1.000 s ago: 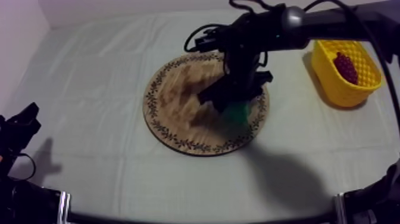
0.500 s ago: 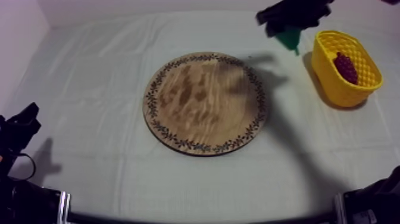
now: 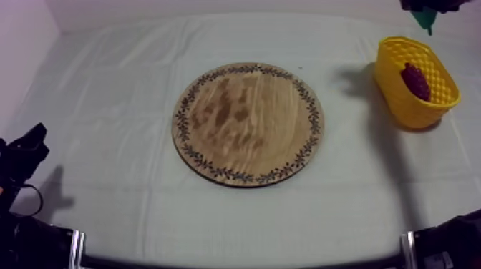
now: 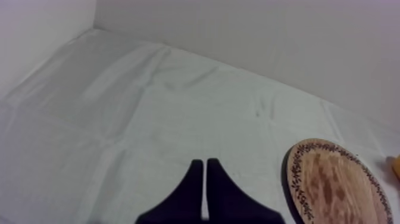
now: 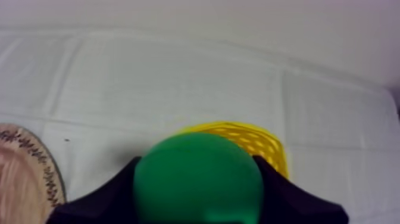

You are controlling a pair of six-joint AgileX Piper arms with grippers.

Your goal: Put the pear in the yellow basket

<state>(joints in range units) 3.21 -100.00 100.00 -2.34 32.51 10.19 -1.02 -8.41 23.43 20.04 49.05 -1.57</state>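
Note:
The green pear (image 5: pixel 197 177) sits between the black fingers of my right gripper (image 5: pixel 199 184), which is shut on it. In the top view that gripper (image 3: pixel 429 8) hangs high above the far end of the yellow basket (image 3: pixel 398 100), with the pear's tip (image 3: pixel 430 19) poking down. The basket (image 5: pixel 269 148) shows just behind the pear in the right wrist view. A bunch of dark grapes (image 3: pixel 416 80) lies inside the basket. The round wooden board (image 3: pixel 248 121) is bare. My left gripper (image 4: pixel 205 179) is shut as a narrow wedge, low at the table's left (image 3: pixel 25 154).
The grey-white cloth spreads wide around the board. The basket stands at the table's right side. The board's patterned rim (image 4: pixel 296 190) lies beside my left gripper in its wrist view.
My right gripper lifted the pear off the board and carried it to the right and up, to above the basket. The left arm stayed still.

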